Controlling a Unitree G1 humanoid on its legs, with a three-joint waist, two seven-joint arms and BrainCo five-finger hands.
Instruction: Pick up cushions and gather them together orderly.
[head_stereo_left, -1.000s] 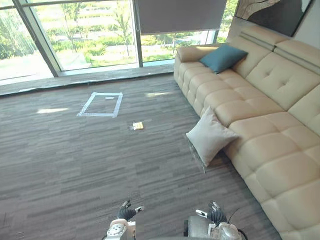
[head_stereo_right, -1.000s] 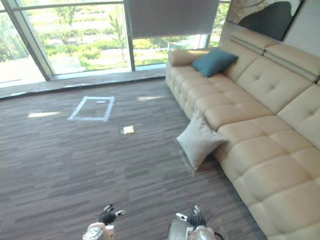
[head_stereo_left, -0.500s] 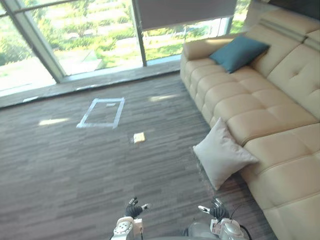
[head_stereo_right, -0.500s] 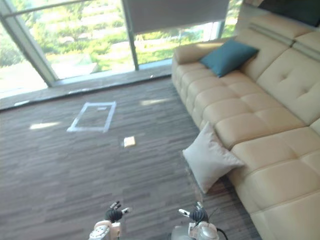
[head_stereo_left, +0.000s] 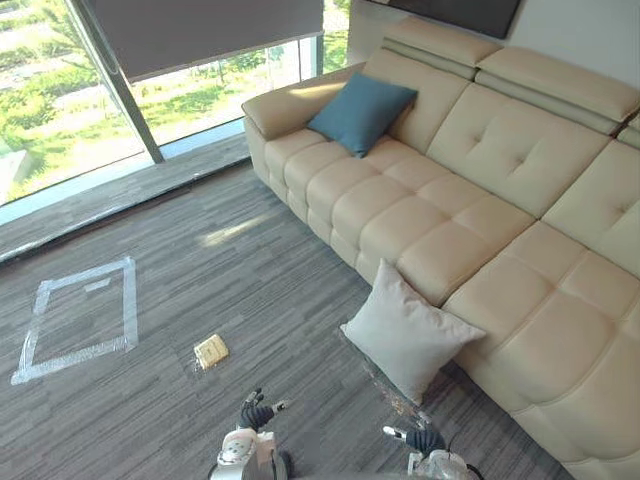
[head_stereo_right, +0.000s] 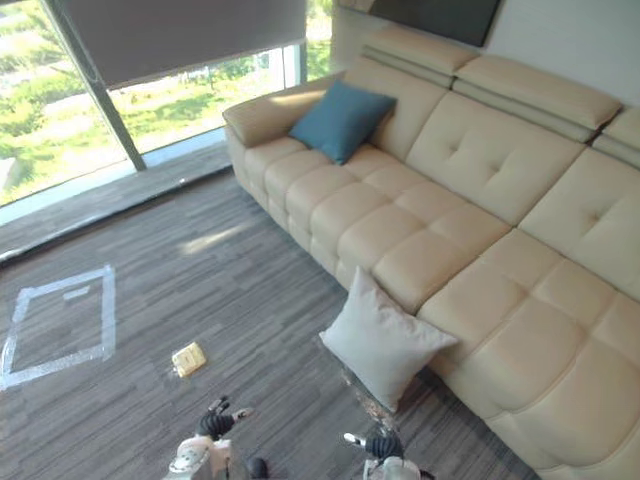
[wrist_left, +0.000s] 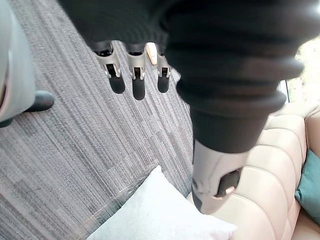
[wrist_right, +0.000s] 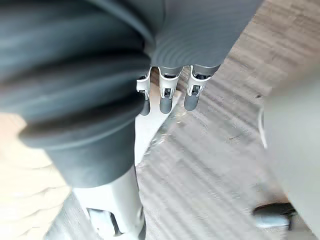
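Observation:
A pale grey cushion (head_stereo_left: 405, 333) stands on the carpet, leaning against the front of the beige sofa (head_stereo_left: 520, 220). A teal cushion (head_stereo_left: 360, 112) rests on the sofa's far end by the armrest. My left hand (head_stereo_left: 256, 415) and right hand (head_stereo_left: 425, 441) hang low at the bottom of the eye views, both open and holding nothing, a short way in front of the grey cushion. The left wrist view shows straight fingers (wrist_left: 132, 82) above the carpet, with the grey cushion (wrist_left: 160, 212) past them. In the right wrist view the fingers (wrist_right: 167, 97) are straight too.
A small yellow object (head_stereo_left: 211, 351) lies on the carpet to the left. A rectangle of pale tape (head_stereo_left: 75, 330) marks the floor further left. Large windows with a lowered blind (head_stereo_left: 200, 30) stand behind.
The whole picture has swung, so the camera has moved: the sofa and grey cushion now sit nearer the centre. Both hands stay low and open.

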